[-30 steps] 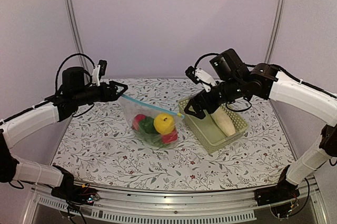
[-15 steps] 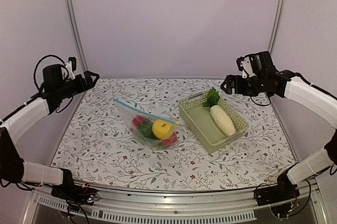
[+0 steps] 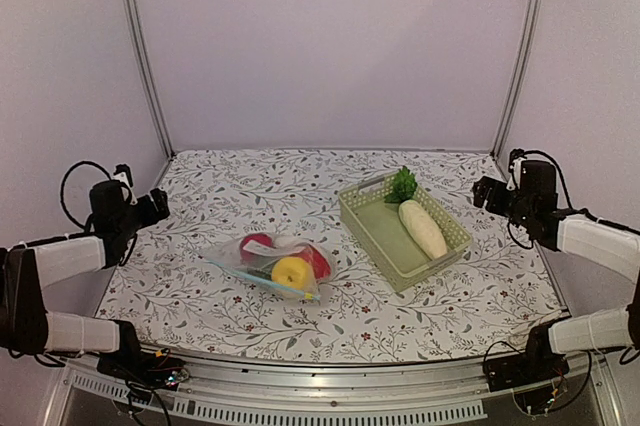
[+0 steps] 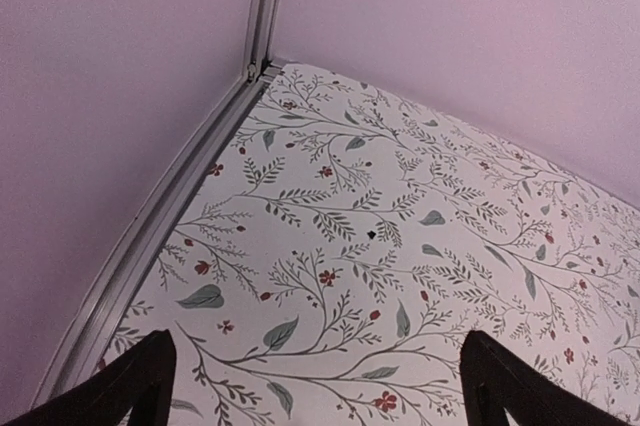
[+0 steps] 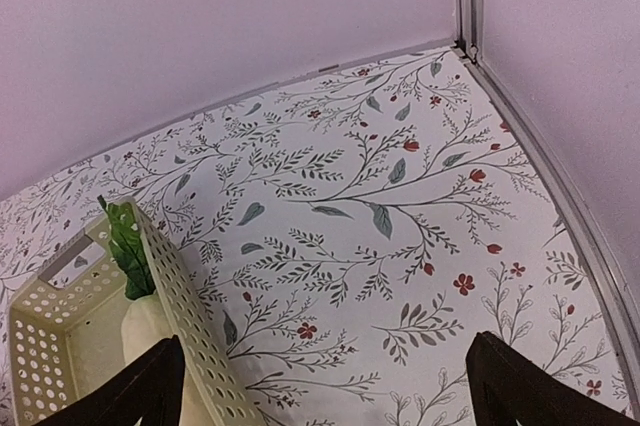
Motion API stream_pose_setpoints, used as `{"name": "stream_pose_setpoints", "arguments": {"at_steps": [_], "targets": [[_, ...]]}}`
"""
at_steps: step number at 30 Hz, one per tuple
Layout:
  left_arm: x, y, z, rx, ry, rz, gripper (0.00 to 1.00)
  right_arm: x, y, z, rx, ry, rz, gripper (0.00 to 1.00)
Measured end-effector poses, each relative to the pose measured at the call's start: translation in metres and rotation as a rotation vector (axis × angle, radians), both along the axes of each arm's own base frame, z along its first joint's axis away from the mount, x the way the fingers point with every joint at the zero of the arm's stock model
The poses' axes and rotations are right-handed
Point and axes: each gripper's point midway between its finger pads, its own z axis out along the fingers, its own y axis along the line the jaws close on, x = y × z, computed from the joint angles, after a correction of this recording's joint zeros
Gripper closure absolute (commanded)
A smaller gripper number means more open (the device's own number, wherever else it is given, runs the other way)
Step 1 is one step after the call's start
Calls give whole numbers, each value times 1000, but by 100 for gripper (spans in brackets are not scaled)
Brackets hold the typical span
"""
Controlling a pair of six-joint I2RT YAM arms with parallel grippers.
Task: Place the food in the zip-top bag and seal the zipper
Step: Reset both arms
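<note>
The see-through zip-top bag [image 3: 255, 264] lies flat on the table, left of centre. Inside it I see a yellow apple [image 3: 290, 271], red round pieces [image 3: 256, 244] and a bit of green. Its light-blue zipper strip runs along the bag's near edge. The long white radish [image 3: 423, 227] with green leaves [image 3: 402, 184] lies in the pale green basket [image 3: 372, 229]; it also shows in the right wrist view [image 5: 145, 321]. My left gripper [image 3: 160, 203] is open and empty at the far left. My right gripper [image 3: 482, 192] is open and empty at the far right.
The basket wall [image 5: 185, 316] is at the lower left of the right wrist view. Metal frame rails run along the table's left edge [image 4: 160, 236] and right edge [image 5: 540, 136]. Lilac walls close in the back and sides.
Both arms have drawn back and down to the table's sides. The left gripper has let go of the bag, which has dropped flat onto the table with the food in it.
</note>
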Motion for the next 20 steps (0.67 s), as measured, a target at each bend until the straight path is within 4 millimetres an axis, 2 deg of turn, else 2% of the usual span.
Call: {"name": "stream_pose_setpoints", "arguments": {"at_steps": [4, 9, 16, 20], "targets": [[-1, 6, -3, 46, -39, 18, 0, -5, -14, 0, -71, -104, -46, 1], [5, 6, -11, 56, -57, 14, 0, -9, -25, -5, -127, -147, -78, 1], [11, 4, -6, 58, -90, -1, 0, -7, -27, 15, -144, -229, -91, 1], [11, 4, -5, 62, -98, -2, 0, -6, -27, 20, -148, -247, -90, 1]]}}
